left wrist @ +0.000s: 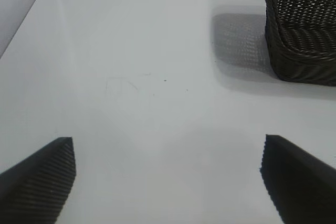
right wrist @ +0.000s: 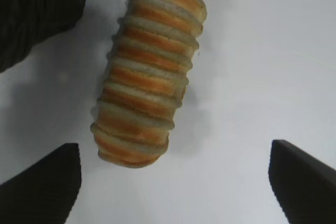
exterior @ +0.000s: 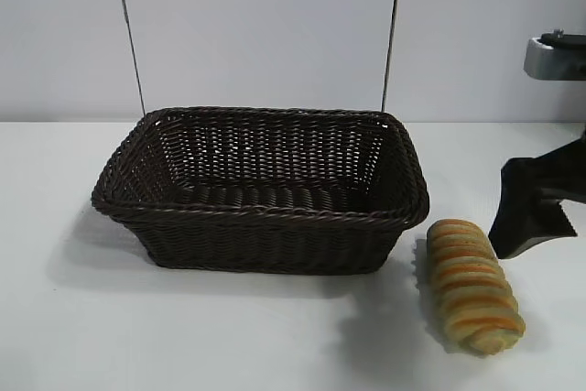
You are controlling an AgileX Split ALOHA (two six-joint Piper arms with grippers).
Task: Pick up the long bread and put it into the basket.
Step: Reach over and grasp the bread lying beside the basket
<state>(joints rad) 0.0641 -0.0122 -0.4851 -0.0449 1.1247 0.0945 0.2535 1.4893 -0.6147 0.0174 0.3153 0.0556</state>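
Note:
The long bread (exterior: 471,285) (right wrist: 148,71), a ridged tan loaf with orange stripes, lies on the white table just right of the basket (exterior: 262,211). That dark brown wicker basket stands at the table's middle with nothing inside; one of its corners (left wrist: 302,30) shows in the left wrist view. My right gripper (exterior: 533,212) (right wrist: 175,177) hovers open beside the bread's right side, the loaf just ahead of its fingers and nothing between them. The left gripper (left wrist: 168,174) is open over bare table, out of the exterior view.
White table (exterior: 229,336) all around, with a pale wall behind. The basket's shadow (left wrist: 239,40) falls on the tabletop beside it. Part of the right arm's grey housing (exterior: 554,54) shows at the upper right edge.

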